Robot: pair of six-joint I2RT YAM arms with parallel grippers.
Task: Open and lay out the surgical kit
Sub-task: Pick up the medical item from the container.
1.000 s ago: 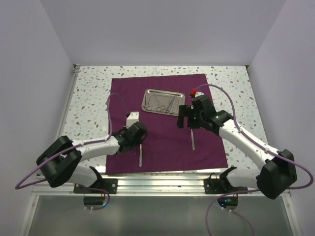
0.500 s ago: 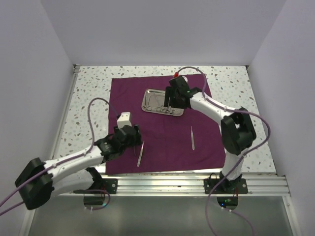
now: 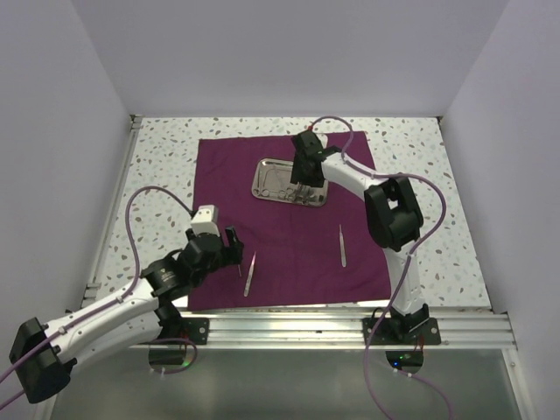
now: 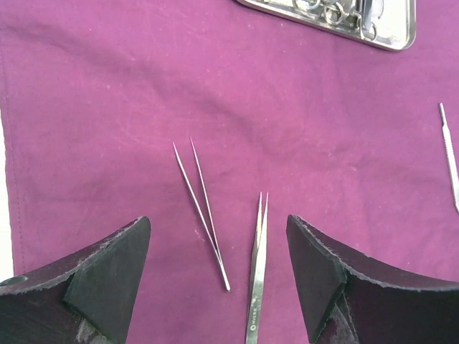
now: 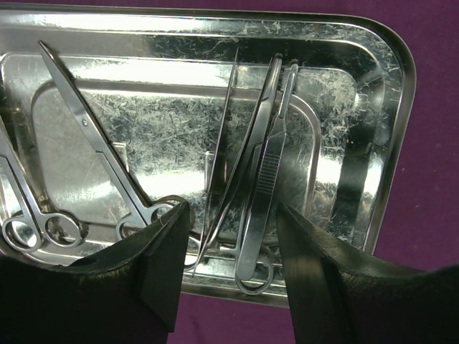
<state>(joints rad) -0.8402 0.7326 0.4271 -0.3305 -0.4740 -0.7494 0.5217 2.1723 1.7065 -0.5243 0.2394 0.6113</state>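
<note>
- Opening: the cloth wrap [image 3: 289, 229] lies unfolded and flat on the table [image 3: 157, 175]. This step is judged complete.
- Laid out so far: fine tweezers [image 4: 203, 208] and broader tweezers [image 4: 257, 287] lie side by side, not touching, at 7 o'clock on the cloth. A third slim instrument [image 3: 342, 245] lies at 4 o'clock, well apart from them.
- Left to do: the tray [image 3: 255, 182] sits at 12 o'clock on the cloth. It holds scissors [image 5: 93, 147], ring-handled forceps [image 5: 259, 165] and further ringed pieces with their rings along its 6 o'clock edge. Lay-out is judged under half done.
- Right gripper [image 5: 231, 269]: jaws spread wide above the tray, straddling the forceps handles and gripping nothing.
- Left gripper [image 4: 219, 276]: jaws spread wide above the two tweezers, empty.
- Edges: the tweezers lie near the cloth's 6 o'clock hem, with the rail [image 3: 289, 325] beyond. The tray's raised rim likely calls for lifting, not sliding.
- Open room: bare cloth at centre and at 6 o'clock between the laid instruments.
</note>
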